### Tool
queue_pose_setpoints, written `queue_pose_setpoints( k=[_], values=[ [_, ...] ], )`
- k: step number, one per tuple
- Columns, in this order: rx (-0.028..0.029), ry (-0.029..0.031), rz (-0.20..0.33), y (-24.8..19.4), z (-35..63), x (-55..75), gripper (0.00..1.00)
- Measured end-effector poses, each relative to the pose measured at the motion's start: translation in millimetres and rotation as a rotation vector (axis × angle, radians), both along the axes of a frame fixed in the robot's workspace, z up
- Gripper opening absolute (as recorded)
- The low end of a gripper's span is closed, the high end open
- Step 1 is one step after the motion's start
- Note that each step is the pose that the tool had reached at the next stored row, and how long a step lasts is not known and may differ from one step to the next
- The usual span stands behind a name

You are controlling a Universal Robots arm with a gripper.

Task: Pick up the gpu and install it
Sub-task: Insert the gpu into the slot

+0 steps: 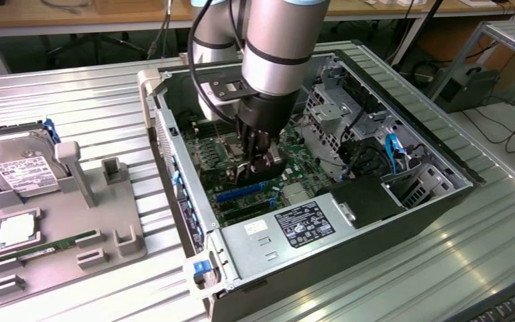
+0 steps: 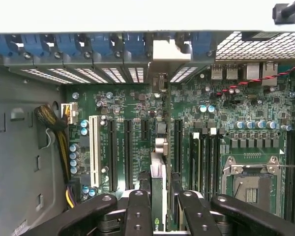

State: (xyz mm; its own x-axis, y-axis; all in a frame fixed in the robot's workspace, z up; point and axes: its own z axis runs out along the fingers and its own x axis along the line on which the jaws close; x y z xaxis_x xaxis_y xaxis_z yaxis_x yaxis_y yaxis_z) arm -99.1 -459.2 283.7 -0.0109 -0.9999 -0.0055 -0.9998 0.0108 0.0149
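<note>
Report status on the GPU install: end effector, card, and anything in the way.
End effector inside the open PC case, shut on the gpu. Card held edge-on above the motherboard expansion slots. Nothing seen blocking the slots.

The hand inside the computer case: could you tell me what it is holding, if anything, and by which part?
The hand holds the gpu edge-on, its fingers closed on the card's upper edge, over the motherboard slots inside the case.

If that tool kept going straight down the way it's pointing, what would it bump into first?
Probably the motherboard: the tool points down into the computer case, holding the gpu edge-on above the expansion slots. Depth is unclear.
</note>
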Motion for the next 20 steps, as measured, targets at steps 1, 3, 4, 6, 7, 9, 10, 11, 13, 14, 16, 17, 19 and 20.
queue_pose_setpoints(
  k=[1, 3, 4, 6, 7, 9, 10, 11, 13, 14, 16, 17, 19, 20],
  values=[
    [-0.0001, 0.0002, 0.0, 0.0, -0.7, -0.3, 0.26],
    [0.0002, 0.0003, 0.0, 0.0, -2.7, -1.3, 0.26],
    [0.0009, 0.0001, 0.0, 0.0, -3.8, -1.8, 0.26],
    [0.0041, 0.0002, 0.0, 0.0, -5.9, -2.3, 0.26],
    [0.0068, 0.0003, 0.0, -0.1, -6.8, -2.4, 0.26],
    [0.0164, 0.0002, 0.001, 0.0, -9.2, -2.5, 0.26],
    [0.0194, 0.0001, 0.002, 0.0, -10.4, -2.6, 0.26],
    [0.0194, 0.0001, 0.003, 0.0, -10.6, -2.5, 0.26],
    [0.0192, 0.0003, 0.006, 0.0, -11.6, -2.5, 0.26],
    [0.0192, 0.0003, 0.008, 0.0, -11.9, -2.6, 0.26],
    [0.0195, 0.0001, 0.009, 0.0, -12.9, -2.5, 0.26],
    [0.0194, 0.0002, 0.01, 0.0, -13.3, -2.5, 0.26],
    [0.0193, 0.0003, 0.011, -0.1, -16.7, -2.6, 0.26],
    [0.0165, 0.0003, 0.012, -0.4, -20.9, -2.6, 0.26]
  ],
)
